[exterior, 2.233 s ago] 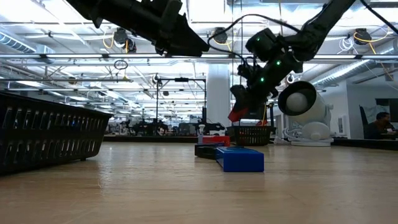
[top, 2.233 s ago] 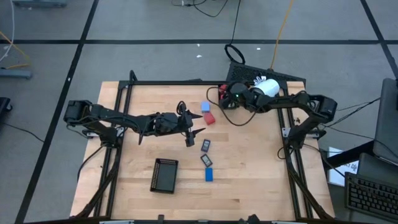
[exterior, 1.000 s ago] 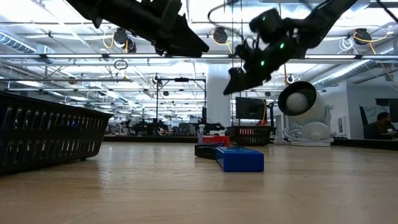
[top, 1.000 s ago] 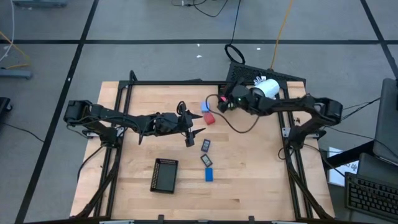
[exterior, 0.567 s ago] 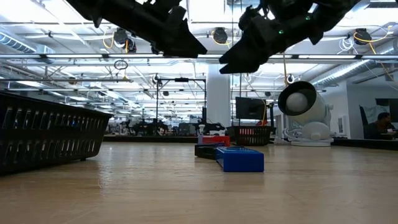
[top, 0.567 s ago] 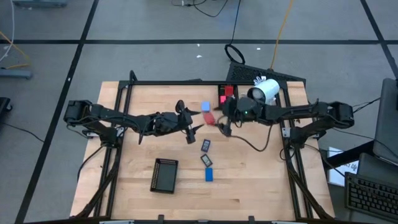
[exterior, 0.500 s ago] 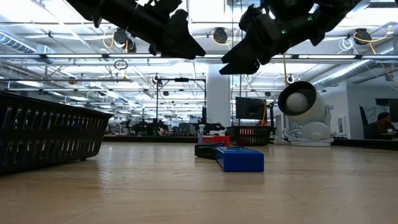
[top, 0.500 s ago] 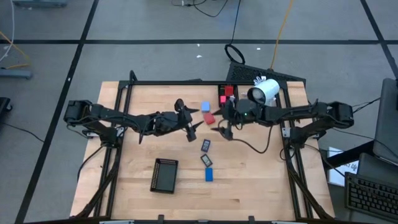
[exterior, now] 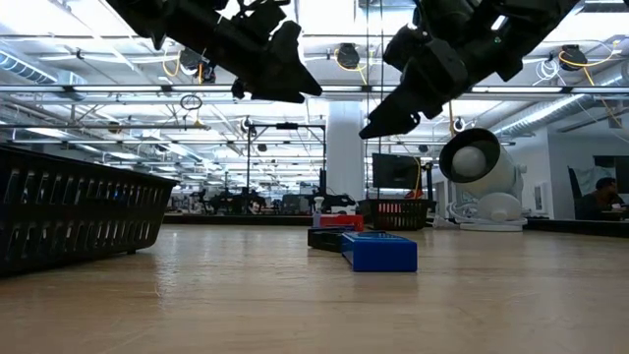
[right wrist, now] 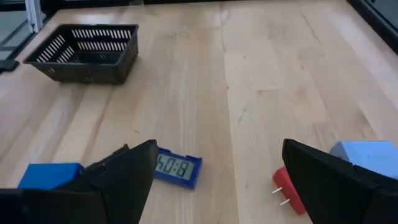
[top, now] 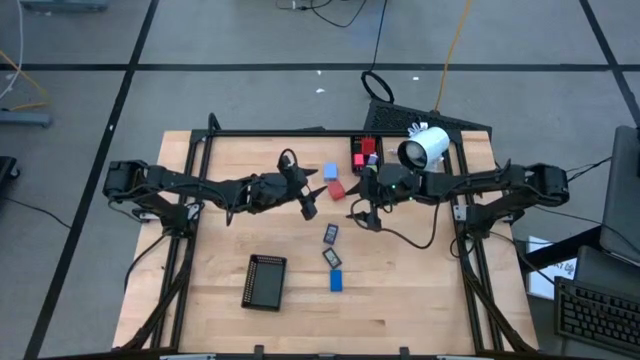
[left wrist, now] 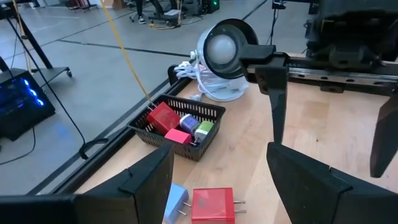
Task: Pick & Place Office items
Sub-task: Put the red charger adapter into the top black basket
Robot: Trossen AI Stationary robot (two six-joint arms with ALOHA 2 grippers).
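Observation:
Office items lie mid-table: a light-blue block (top: pixel 330 172) and a red block (top: pixel 336 189) with prongs toward the far side, two dark flat rectangles (top: pixel 330 234) (top: pixel 331 257), and a blue block (top: pixel 336 280) nearer. Red, purple, green and pink pieces lie in the far mesh tray (left wrist: pixel 179 127). My left gripper (top: pixel 309 204) hovers open just left of the red block (left wrist: pixel 212 205). My right gripper (top: pixel 364 217) hangs open above the table, right of the red block (right wrist: pixel 287 190), fingers aimed at the blue display piece (right wrist: pixel 177 168).
A second black mesh tray (top: pixel 264 281) sits near the table's front left. A white cylindrical device (top: pixel 423 150) stands at the far right beside the far tray (top: pixel 365 152). Cables trail from both arms. Bare wood lies to the left and right of the items.
My right gripper has left the far tray and swung toward the table's near edge, out over the middle beside the red block, opening wide. My left gripper has drifted slightly toward the far edge.

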